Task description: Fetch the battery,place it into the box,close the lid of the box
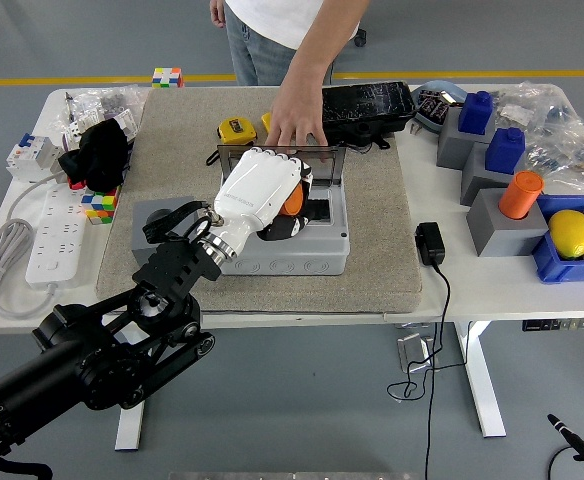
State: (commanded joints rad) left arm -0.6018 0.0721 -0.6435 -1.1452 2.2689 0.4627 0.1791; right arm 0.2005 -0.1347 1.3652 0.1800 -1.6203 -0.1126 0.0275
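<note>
- Head view: the left hand [262, 193], white-shelled on a black arm, is seen over the open grey box [285, 243], with its fingers curled around an orange battery [293, 200].
- The battery is held just above the box's dark interior, at its left-middle part; whether it touches the bottom cannot be told.
- The box's clear lid [324, 162] is stood upright at the far edge and is held there by a person's hand [295, 122] reaching from the far side of the table.
- The box is set on a beige mat [372, 250] that covers the middle of the white table [492, 290].
- A grey holder [157, 215] with a round recess is seen on the mat left of the box, partly hidden by the arm.
- On the right, an orange cylinder [521, 194] is stood in a grey block [497, 225], and a yellow lemon-like object [571, 232] is lying in a blue tray [562, 262].
- Two blue pieces [492, 130] are set on further grey blocks behind.
</note>
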